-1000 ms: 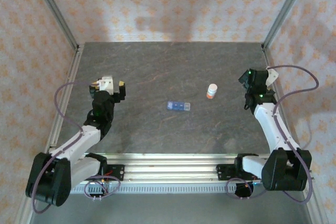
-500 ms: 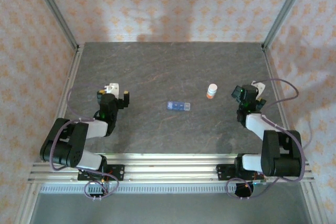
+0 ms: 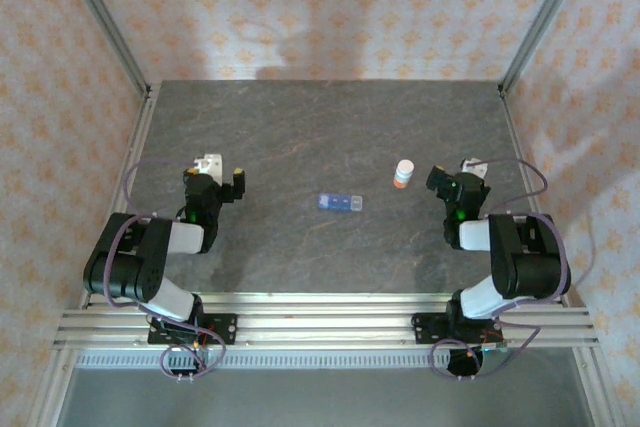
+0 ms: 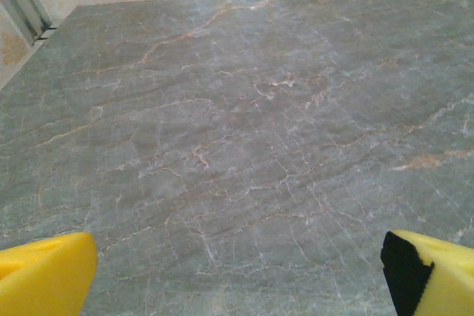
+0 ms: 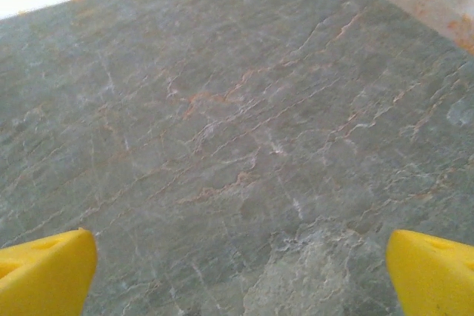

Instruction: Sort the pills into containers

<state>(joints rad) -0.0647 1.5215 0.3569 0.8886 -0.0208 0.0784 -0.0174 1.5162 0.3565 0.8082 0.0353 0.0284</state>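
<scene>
Blue pillbox (image 3: 340, 203), one; seemingly one bottle (image 3: 403, 174)

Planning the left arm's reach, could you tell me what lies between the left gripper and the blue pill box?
Bare grey tabletop, seen from the top view, separates the left gripper from the blue pill box.

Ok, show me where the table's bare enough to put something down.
The whole far half of the table, beyond the pill box and bottle, is bare. So is the near strip between the two arms, and the stretch between the left end effector and the pill box. Tightest: between bottle and right end effector.
</scene>
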